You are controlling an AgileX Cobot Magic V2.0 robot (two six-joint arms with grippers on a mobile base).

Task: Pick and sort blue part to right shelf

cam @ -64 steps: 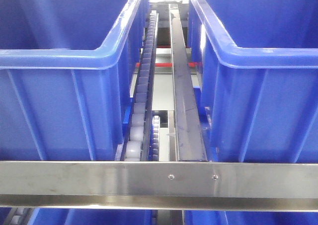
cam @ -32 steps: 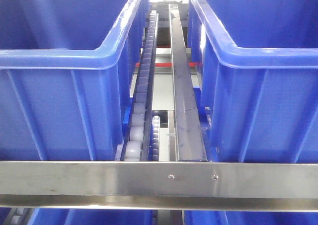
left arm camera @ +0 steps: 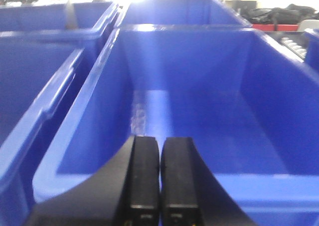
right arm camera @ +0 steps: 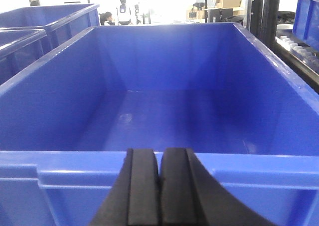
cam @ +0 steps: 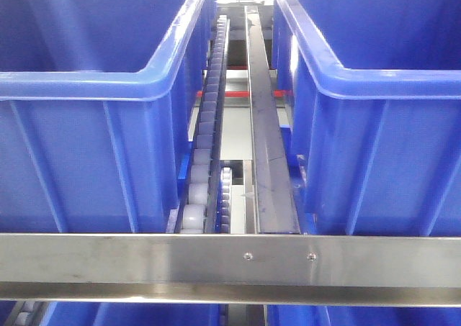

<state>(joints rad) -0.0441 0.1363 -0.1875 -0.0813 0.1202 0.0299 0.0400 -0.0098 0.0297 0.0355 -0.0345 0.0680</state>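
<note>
**No blue part in sight, both grippers empty at the bins**

I see the small deep-blue bottle-like part in none of my three views, so I can't say where it is. Neither bin I look into holds it on the floor I can see. Whether it is already sorted or not yet picked, these views don't settle; I judge the carrying is not happening now.

My left gripper (left arm camera: 159, 181) has its black pads pressed together with nothing between them. Just beyond and below the jaws lies the near rim of a large blue plastic bin (left arm camera: 75, 136), its bare floor stretching ahead of the jaws. A second blue bin (left arm camera: 35, 76) sits just to the left of the jaws, its wall close beside the first.

My right gripper (right arm camera: 159, 186) is likewise closed on nothing. The near wall of another large blue plastic bin (right arm camera: 50, 178) stands directly ahead of the jaws, with its open floor beyond.

The front view shows the steel-framed right shelf: flat steel front rail (cam: 144, 257) with two screws, and a white roller track (cam: 205, 146) running between the two bins.

Room to move: above each bin is open. The rims ahead of the jaws are the edges I'd mind; any forward travel should go above them, not through.
</note>
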